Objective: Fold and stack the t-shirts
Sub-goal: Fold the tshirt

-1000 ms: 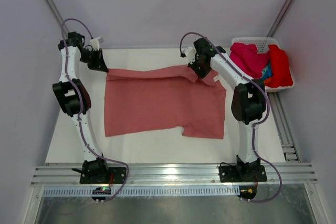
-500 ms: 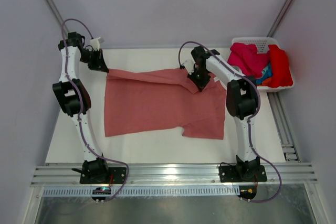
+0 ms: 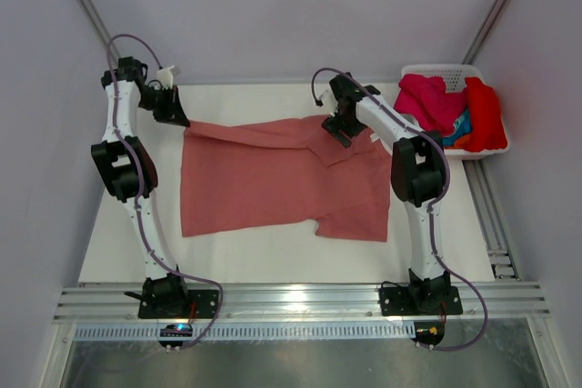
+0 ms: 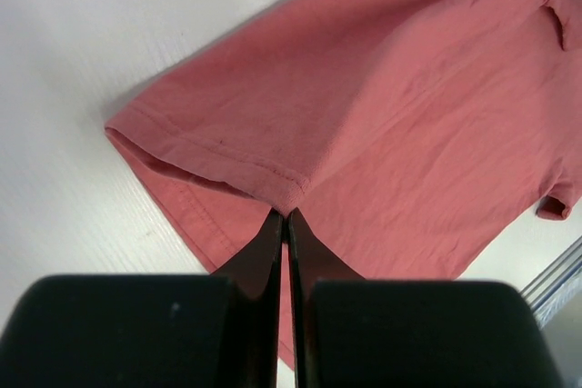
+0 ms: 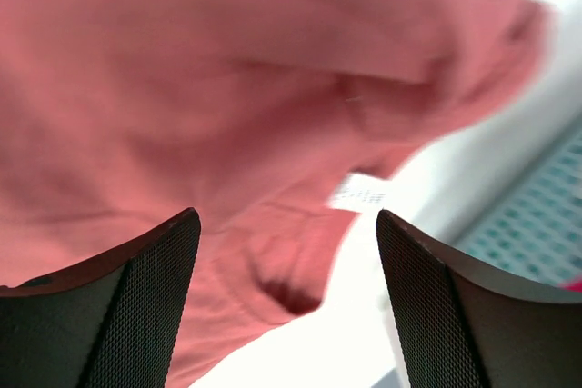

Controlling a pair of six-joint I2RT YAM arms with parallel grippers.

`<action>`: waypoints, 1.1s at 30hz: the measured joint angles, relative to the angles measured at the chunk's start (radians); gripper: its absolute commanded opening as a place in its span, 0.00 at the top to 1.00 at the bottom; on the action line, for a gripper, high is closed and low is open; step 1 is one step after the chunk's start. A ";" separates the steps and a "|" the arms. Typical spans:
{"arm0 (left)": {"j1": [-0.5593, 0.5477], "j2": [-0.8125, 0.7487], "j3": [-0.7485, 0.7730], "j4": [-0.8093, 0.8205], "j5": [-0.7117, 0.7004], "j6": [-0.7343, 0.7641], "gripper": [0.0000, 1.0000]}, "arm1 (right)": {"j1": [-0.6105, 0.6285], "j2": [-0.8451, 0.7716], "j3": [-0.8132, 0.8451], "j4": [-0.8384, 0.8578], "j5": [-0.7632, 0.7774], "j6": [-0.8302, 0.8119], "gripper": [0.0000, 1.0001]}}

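Since the earlier frame, the right gripper (image 5: 286, 224) has spread its jaws and let go of the pink shirt (image 3: 282, 179). The far right part of the shirt, previously pinched, now lies loose below the gripper. The shirt is spread across the middle of the table (image 3: 255, 256), with a folded band along its far edge and one sleeve at the near right. The right gripper's jaws stand wide apart with nothing between them, just above the collar area. The left gripper (image 4: 284, 217) is pinched tight on the hem corner at the shirt's far left. The other shirts (image 3: 446, 111), magenta, red and blue, fill the white basket (image 3: 436, 69) at the far right.
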 measured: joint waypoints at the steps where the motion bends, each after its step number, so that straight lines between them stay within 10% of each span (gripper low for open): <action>1: 0.000 0.000 -0.003 0.000 0.001 -0.002 1.00 | 0.000 0.000 0.002 0.030 0.040 0.000 0.18; 17: 0.002 0.000 -0.036 0.001 0.007 -0.025 1.00 | -0.042 0.132 0.163 0.183 0.241 0.084 0.18; 33: 0.002 0.000 -0.098 0.000 -0.024 -0.025 1.00 | -0.183 0.185 0.240 0.104 -0.031 0.173 0.26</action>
